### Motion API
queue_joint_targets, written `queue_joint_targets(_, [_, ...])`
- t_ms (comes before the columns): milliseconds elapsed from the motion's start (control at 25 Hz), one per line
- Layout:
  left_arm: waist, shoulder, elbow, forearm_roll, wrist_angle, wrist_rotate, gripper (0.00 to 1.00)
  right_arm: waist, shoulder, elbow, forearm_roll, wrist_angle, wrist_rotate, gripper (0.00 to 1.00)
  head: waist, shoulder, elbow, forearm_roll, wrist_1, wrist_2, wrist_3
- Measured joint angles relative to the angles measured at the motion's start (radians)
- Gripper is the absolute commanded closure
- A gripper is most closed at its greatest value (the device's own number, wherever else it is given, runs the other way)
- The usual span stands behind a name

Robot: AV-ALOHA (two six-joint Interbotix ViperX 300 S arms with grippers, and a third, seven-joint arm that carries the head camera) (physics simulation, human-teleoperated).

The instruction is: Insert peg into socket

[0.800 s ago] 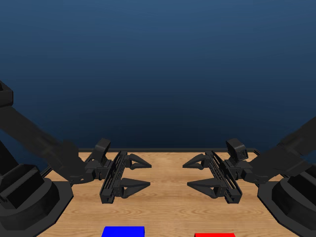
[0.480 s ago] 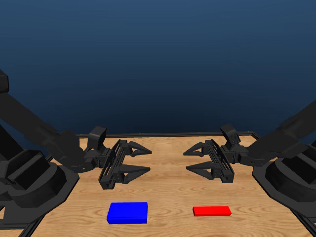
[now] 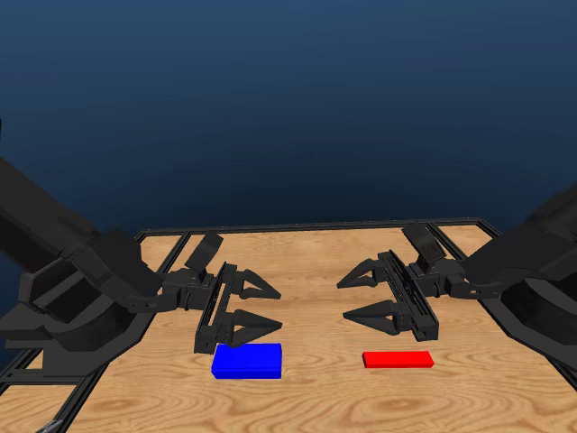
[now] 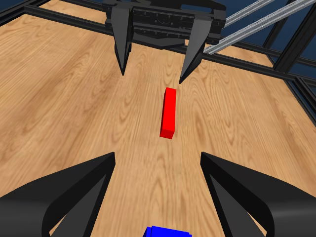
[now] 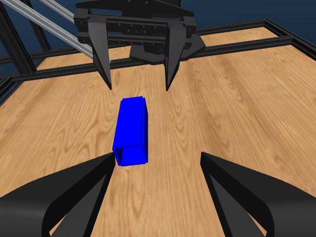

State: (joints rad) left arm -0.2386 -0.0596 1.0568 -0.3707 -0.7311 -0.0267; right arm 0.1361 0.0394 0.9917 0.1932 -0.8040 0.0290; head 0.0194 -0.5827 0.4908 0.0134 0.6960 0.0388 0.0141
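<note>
Blue and red are the only bright colours on the wooden table point(image 3: 315, 397). In the head view, the blue socket point(image 3: 247, 360) lies flat just in front of the left tool point(image 3: 261, 308), close under its nearer jaw tip and apart from it. The left tool's two jaws are spread wide and hold nothing. The red peg point(image 3: 398, 359) lies flat just in front of the right tool point(image 3: 358, 297), a little toward that arm's base, not touching it. The right tool is likewise released, its jaws splayed and bare. Peg and socket lie well apart, each nearer its own arm's tool, with bare wood between them. A black frame point(image 3: 315, 226) borders the table's far edge.

In the left wrist view, the left tool point(image 4: 158, 163) shows its jaws far apart with table between them. The socket point(image 4: 167, 232) shows only as a sliver close beneath the tool. Beyond it the peg point(image 4: 169, 112) lies lengthwise along the tool's line of sight, reaching toward the right tool point(image 4: 152, 76), whose open jaw tips hang just past the peg's far end.

In the right wrist view, the right tool point(image 5: 158, 163) is spread open and empty. The socket point(image 5: 131, 129) lies ahead, lengthwise, its near end close to one jaw. The left tool point(image 5: 138, 85) hangs open above its far end.
</note>
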Motion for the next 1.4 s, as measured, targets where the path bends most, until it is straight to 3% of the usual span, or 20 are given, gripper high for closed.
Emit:
queue_joint_targets(280, [-0.062,0.011,-0.027,-0.049,0.256,-0.049,0.00,0.024,0.041,-0.007,0.015,0.007,0.025,0.00,-0.011,0.017,0.010,-0.001,0.017,0.007,0.021])
queue_joint_targets(400, [-0.060,0.043,-0.029,-0.037,0.329,-0.087,0.00,0.036,0.043,-0.007,0.022,0.004,0.034,0.00,-0.014,0.021,0.013,-0.002,0.021,0.008,0.024])
queue_joint_targets(560, [-0.051,0.154,-0.035,-0.013,0.429,-0.148,0.00,0.063,0.044,0.001,0.042,-0.004,0.043,0.00,-0.018,0.027,0.017,-0.002,0.024,0.009,0.022])
queue_joint_targets(720, [-0.021,0.146,-0.052,0.056,0.494,-0.197,0.00,0.090,0.045,0.032,0.078,-0.016,0.060,0.00,-0.023,0.028,0.020,-0.004,0.028,0.009,0.013])
queue_joint_targets(760, [-0.015,0.143,-0.060,0.075,0.518,-0.215,0.05,0.099,0.046,0.043,0.089,-0.022,0.066,0.00,-0.024,0.028,0.020,-0.004,0.029,0.010,0.011])
queue_joint_targets(800, [-0.008,0.140,-0.070,0.095,0.547,-0.232,1.00,0.106,0.046,0.054,0.101,-0.025,0.073,0.00,-0.026,0.028,0.021,-0.005,0.030,0.010,0.009])
queue_joint_targets(1000, [0.022,0.135,-0.134,0.221,0.713,-0.325,1.00,0.144,0.059,0.109,0.153,-0.007,0.100,0.00,-0.039,0.028,0.022,-0.010,0.034,0.008,0.001])
queue_joint_targets(1120, [0.007,0.133,-0.165,0.283,0.763,-0.381,1.00,0.174,0.089,0.137,0.187,0.021,0.126,0.00,-0.055,0.028,0.022,-0.017,0.036,-0.001,-0.008])
queue_joint_targets(1360, [-0.050,0.010,-0.226,0.449,0.877,-0.531,1.00,0.257,0.179,0.183,0.269,-0.028,0.221,0.00,-0.092,0.029,0.022,-0.032,0.036,-0.023,-0.016])
queue_joint_targets(1400, [-0.050,-0.009,-0.227,0.462,0.884,-0.538,1.00,0.268,0.190,0.185,0.284,-0.054,0.229,0.05,-0.098,0.029,0.022,-0.034,0.036,-0.026,-0.015])
